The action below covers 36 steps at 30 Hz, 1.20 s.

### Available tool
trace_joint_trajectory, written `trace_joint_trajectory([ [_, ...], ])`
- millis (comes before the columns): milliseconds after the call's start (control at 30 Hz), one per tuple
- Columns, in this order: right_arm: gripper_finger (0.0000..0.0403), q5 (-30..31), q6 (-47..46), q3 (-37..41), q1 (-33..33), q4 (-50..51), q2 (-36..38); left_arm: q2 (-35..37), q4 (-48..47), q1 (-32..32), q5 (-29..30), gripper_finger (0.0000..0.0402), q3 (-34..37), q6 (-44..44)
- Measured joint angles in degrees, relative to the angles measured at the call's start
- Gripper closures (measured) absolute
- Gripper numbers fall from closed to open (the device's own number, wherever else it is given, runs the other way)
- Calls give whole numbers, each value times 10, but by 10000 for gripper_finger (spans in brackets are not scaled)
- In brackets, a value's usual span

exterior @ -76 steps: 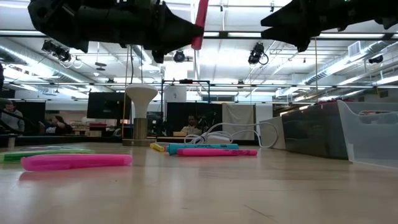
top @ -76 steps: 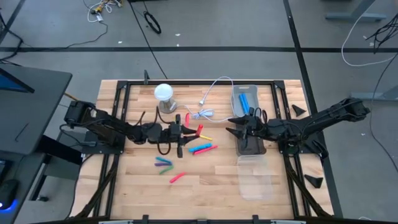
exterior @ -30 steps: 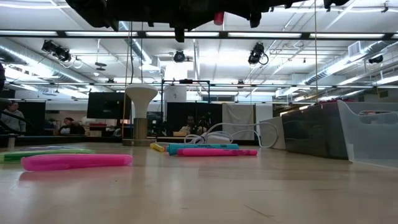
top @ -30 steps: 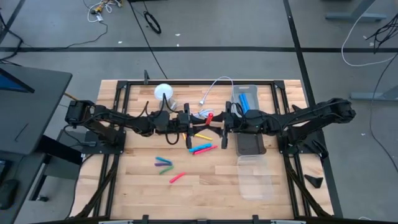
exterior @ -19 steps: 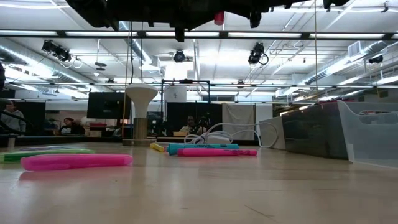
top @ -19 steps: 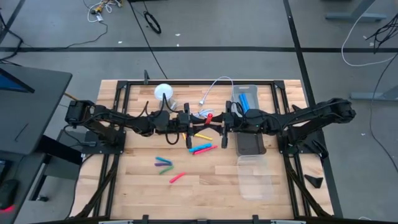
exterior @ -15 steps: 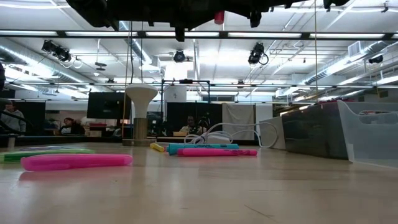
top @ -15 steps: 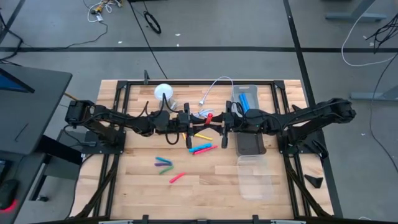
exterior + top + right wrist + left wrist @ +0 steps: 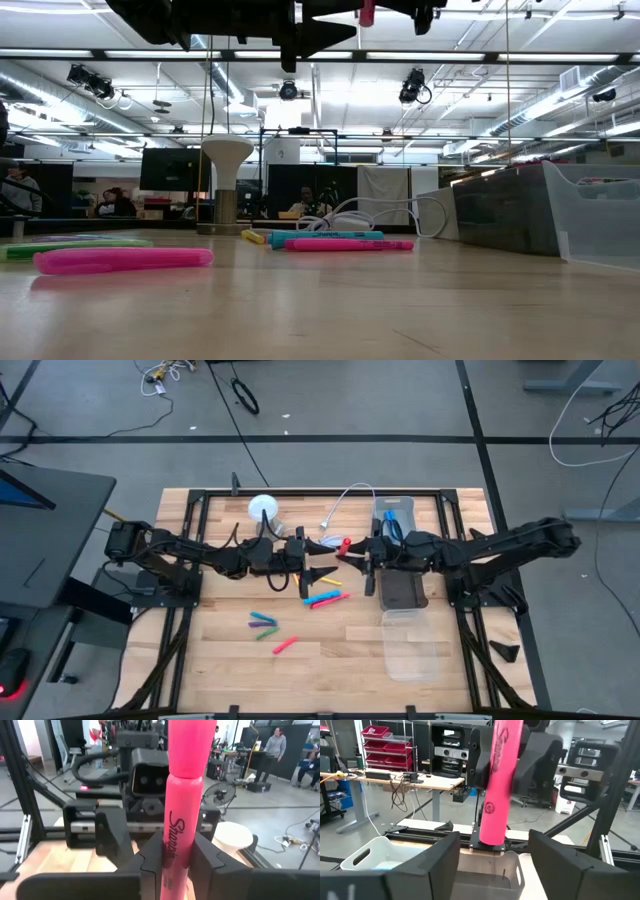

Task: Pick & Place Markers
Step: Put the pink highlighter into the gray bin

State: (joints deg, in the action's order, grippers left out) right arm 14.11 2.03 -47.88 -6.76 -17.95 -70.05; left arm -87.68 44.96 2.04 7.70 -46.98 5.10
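Change since a second ago: left gripper (image 9: 322, 559) has let go of the red marker (image 9: 346, 546) and its fingers now stand spread; the marker has passed to the right gripper (image 9: 364, 563), which has shifted slightly toward its own side.
Left gripper: released, jaws apart, held above the table's middle with its tips pointing at the right gripper; in the left wrist view the marker (image 9: 501, 780) stands upright beyond the spread fingers (image 9: 420, 870), not touching them.
Right gripper: clenched on the red marker, seen in the right wrist view with the two fingers (image 9: 150, 857) pressed against the marker's barrel (image 9: 181, 815).
Red marker: upright in the air between the two grippers, above the table and just beside the dark bin (image 9: 402, 592); its tip shows at the top of the low view (image 9: 366, 12).
Other markers: pink, blue and yellow ones (image 9: 326, 598) lie together on the wooden table (image 9: 330, 660) below the grippers; green and purple ones (image 9: 263, 626) and another pink one (image 9: 286, 645) lie nearer the front edge.
Bins: blue markers (image 9: 391, 521) rest in the clear bin at the back; an empty-looking clear bin (image 9: 408, 643) sits in front of the dark one.
Also on the table: a white lamp (image 9: 262, 508) and a white cable (image 9: 335, 510) near the back edge.
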Motion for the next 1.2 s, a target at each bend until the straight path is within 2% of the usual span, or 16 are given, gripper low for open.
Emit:
trace_joint_trajectory([
  [267, 339, 64, -56, 0, -8, 95, 37, 0, -12, 0, 1, 155, 0, -2],
  [400, 339, 147, -84, 0, -24, 129, 55, 0, -25, 0, 11, 162, 0, -2],
  [633, 339, 332, -126, 0, -56, 175, 69, 0, -30, 0, 13, 163, 0, -2],
  [833, 339, 418, -177, 0, -76, 232, 69, 0, -31, 0, 12, 163, 0, -2],
  [1033, 339, 437, -272, 0, -58, 324, 72, 0, -32, 0, 12, 163, 0, -1],
  [1100, 342, 421, -294, 0, -33, 350, 73, 0, -32, 0, 12, 163, 0, -1],
  [1200, 345, 366, -302, 0, 10, 362, 72, 0, -30, 0, 12, 163, 0, -1],
])
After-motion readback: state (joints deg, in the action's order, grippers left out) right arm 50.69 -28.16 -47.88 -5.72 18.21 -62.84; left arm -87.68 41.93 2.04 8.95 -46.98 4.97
